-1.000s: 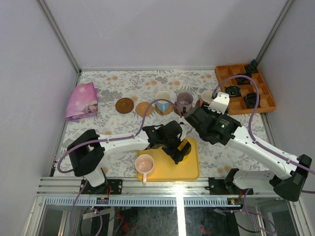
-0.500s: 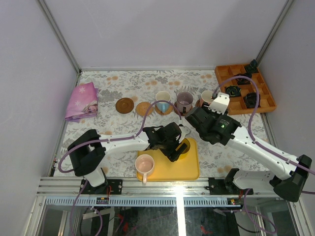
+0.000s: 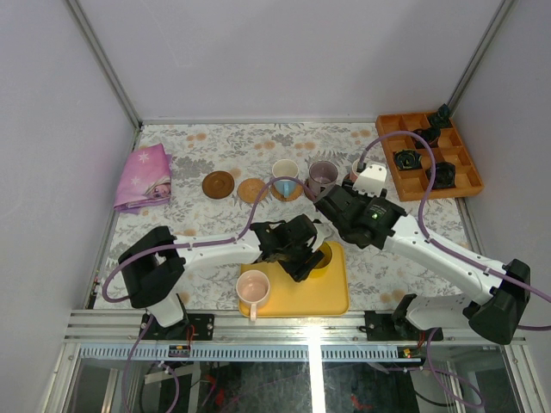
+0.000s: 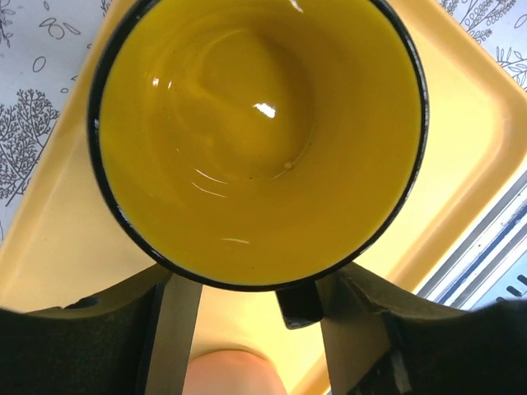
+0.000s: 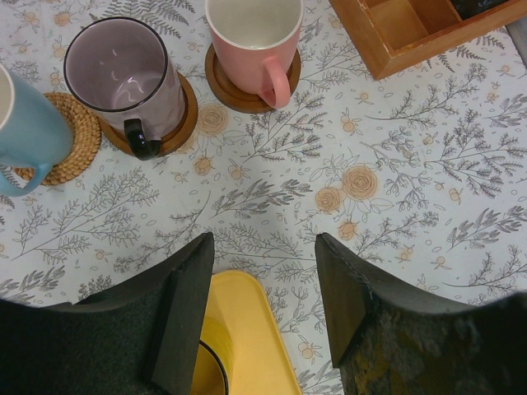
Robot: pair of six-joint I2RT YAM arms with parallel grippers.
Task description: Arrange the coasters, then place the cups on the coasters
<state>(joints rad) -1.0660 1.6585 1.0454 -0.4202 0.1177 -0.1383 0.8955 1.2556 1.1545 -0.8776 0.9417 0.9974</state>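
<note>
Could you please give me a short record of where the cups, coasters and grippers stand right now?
cups on coasters: blue cup, purple cup, pink cup
cups on tray: yellow cup, pale pink cup
bare coasters: dark coaster, tan coaster
left gripper: at yellow cup, grip unclear
right gripper: open, empty, above table

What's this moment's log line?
left claw: around yellow cup handle | right claw: open | blue cup, purple cup, cream-pink cup: on coasters | bare coasters: two
</note>
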